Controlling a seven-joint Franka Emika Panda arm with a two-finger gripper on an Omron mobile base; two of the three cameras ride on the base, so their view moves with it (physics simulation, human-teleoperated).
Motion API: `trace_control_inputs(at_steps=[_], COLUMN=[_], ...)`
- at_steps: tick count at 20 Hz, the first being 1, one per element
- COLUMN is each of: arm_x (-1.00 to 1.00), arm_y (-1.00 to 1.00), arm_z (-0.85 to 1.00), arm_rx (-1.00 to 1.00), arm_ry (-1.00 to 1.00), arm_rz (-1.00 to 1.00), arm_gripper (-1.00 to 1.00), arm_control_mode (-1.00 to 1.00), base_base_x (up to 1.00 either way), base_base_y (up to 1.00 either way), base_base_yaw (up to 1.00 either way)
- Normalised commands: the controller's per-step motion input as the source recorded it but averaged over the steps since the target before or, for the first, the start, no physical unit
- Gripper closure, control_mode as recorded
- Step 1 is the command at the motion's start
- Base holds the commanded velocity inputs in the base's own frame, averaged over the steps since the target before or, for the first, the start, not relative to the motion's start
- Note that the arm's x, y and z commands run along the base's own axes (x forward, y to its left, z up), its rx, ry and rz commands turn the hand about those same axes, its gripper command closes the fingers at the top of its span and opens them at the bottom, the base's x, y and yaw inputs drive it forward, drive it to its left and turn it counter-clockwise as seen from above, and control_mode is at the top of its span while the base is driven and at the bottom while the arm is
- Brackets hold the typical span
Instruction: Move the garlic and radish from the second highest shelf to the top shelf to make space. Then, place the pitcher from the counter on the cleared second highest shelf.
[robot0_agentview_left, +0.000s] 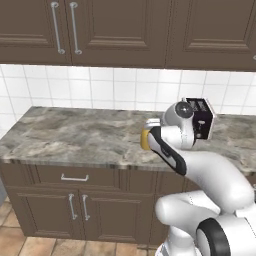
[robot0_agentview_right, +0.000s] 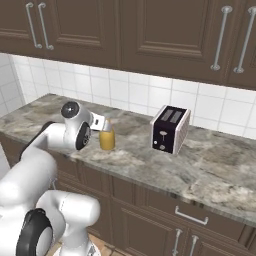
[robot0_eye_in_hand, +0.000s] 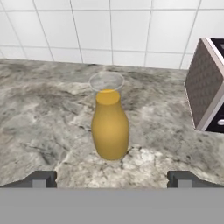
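the pitcher (robot0_eye_in_hand: 110, 131) stands upright on the desk (robot0_eye_in_hand: 52, 118), in front of the white tiled wall and well apart from the toaster (robot0_agentview_right: 170, 129) to its right. in the hand view it sits centred between the 2 dark fingertips (robot0_eye_in_hand: 40, 179), a little ahead of them and not touched. the end effector (robot0_eye_in_hand: 112, 180) is spread wide, far wider than the jug's body, and holds nothing. in the right base view the pitcher (robot0_agentview_right: 107, 137) shows just past the hand, near the front edge of the desk.

handling, as a judgement: the jug looks rigid and smooth, with a rounded belly that narrows to a short neck under a pale, see-through rim. it is small, so likely light, but the glossy curved wall could slip if pinched on the bulge's lower slope. the belly at its widest part, or just above it where the wall starts to narrow, seems the safest place to close on, keeping the jug upright so it does not tip. the thin rim looks like the weakest part and is best left alone.

count: 1 pitcher, 1 toaster, 1 arm with 1 end effector. the fridge shelves, garlic and radish are not in these pictures, so their state cannot be judged.
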Motion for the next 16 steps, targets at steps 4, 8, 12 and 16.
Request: trace_control_inputs(at_steps=[4,8,12,16], arm_x=[0.22,0.23,0.24,0.24], arm_y=[0.0,0.0,0.0,0.0], arm_z=[-0.13,-0.14,-0.16,-0.15], arm_rx=[0.0,0.0,0.0,0.0], arm_ry=[0.0,0.0,0.0,0.0], arm_rz=[0.0,0.0,0.0,0.0], arm_gripper=[-1.0,-1.0,-1.0,-1.0], arm_control_mode=[-1.0,-1.0,-1.0,-1.0], base_base_x=[0.0,0.0,0.0,0.0], base_base_y=[0.0,0.0,0.0,0.0], base_base_yaw=[0.0,0.0,0.0,0.0])
